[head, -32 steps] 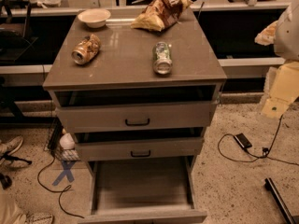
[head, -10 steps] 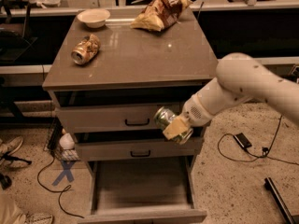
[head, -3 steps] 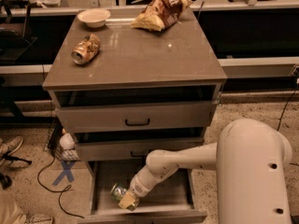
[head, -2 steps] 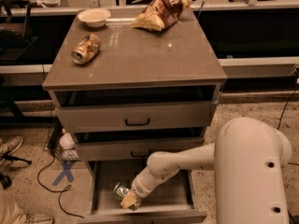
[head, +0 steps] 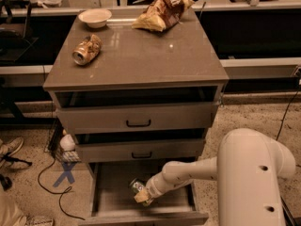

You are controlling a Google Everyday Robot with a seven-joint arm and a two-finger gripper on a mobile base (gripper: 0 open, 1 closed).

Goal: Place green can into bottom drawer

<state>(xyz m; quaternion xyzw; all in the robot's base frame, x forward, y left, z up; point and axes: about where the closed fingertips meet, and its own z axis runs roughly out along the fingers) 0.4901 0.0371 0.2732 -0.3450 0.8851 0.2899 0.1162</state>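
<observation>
The green can (head: 138, 187) is down inside the open bottom drawer (head: 113, 182), tilted, at the middle of the drawer floor. My gripper (head: 142, 195) is in the drawer at the can, with its tan fingertips against the can's near side. My white arm (head: 188, 173) reaches in from the lower right over the drawer's right side.
On the cabinet top (head: 141, 55) lie a tan can (head: 87, 50) on its side, a white bowl (head: 95, 17) and a chip bag (head: 160, 12). The two upper drawers (head: 138, 121) stand slightly open. Cables and a wire basket lie on the floor at left.
The can was carried from the cabinet top down into the bottom drawer. Over the last second the gripper and can shifted slightly inside the drawer.
</observation>
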